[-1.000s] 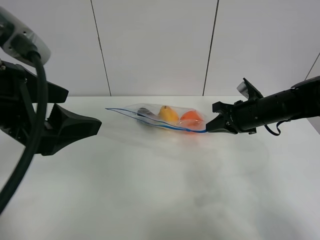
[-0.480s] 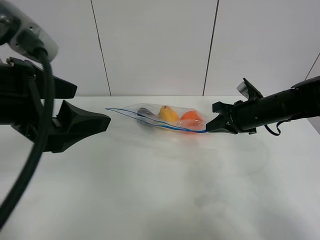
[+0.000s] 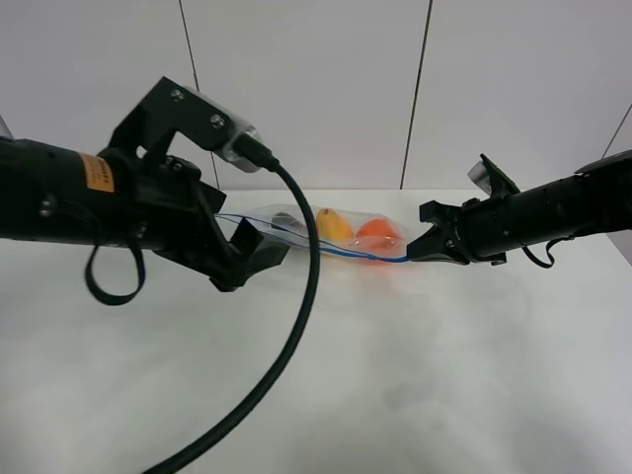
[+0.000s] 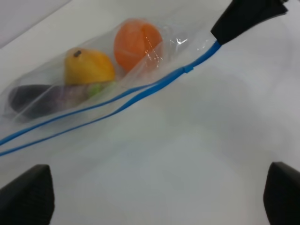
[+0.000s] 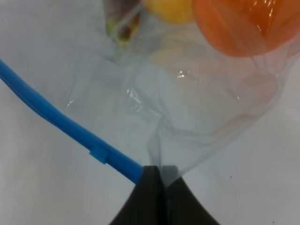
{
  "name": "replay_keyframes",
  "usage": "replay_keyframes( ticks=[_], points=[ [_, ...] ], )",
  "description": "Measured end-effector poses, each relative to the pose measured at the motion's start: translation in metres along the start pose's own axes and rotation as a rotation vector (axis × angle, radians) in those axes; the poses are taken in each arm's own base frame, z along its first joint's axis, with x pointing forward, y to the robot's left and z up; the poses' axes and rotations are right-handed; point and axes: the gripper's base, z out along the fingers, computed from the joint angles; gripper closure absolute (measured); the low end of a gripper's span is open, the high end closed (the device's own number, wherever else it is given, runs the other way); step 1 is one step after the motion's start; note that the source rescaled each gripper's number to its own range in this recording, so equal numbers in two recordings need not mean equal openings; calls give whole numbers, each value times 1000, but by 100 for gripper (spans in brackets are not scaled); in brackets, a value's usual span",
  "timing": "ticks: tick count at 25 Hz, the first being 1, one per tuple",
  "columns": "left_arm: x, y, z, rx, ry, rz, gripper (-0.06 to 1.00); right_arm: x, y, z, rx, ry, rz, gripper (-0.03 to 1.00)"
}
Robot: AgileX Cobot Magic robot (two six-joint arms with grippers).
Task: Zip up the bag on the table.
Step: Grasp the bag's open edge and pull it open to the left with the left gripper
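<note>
The bag (image 3: 346, 235) lies on the white desk (image 3: 415, 375) toward the back of the overhead frame, a little above centre, stretched between the two arms. It is thin, clear, crinkly plastic, so I'd expect it to be light, floppy and slippery, and likely to slide or bunch up rather than resist a push. The orange (image 4: 137, 44), the yellow fruit (image 4: 88, 67) and the dark eggplant (image 4: 33, 96) inside give it what little weight it has, and they bulge the film just behind the opening. The blue zip strip (image 4: 140, 91) is the only firm part, so that looks like the place to pinch. In the left wrist picture it runs as a single line from the upper right down to a small blue tab (image 4: 188, 69), then splits into two lines toward the lower left, so that stretch looks unsealed to me. The right pincer (image 3: 413, 252) is clamped tight on the bag's corner at the end of the strip, holding that end up. The left pincer (image 3: 252, 247) is spread wide and empty, sitting at the bag's opposite end, left of centre in the overhead frame; I cannot tell whether it touches the plastic. Nothing else rests on the desk near the bag. The only things close by are the left arm's thick black cable (image 3: 306, 296), looping down in front, and the produce crowding the strip, which could push the two lips apart.
</note>
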Motion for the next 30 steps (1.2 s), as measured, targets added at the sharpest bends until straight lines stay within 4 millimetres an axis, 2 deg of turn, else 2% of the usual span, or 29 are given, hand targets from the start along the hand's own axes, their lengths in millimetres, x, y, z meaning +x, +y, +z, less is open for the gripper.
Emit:
replay_keyframes(
  ticks=[13,19,24,30],
  points=[
    [-13,-14,91,43,49,69,-6,1,-1,0,7,10,-14,97],
    [-4,-34,133,78,64,188,-6,1,-1,0,7,15,-18,97],
    [7,-37,153,78,66,218,-6,1,-1,0,7,15,-20,97],
    [-8,-36,161,55,-13,218,-6,1,0,0,3,17,-11,97]
  ],
)
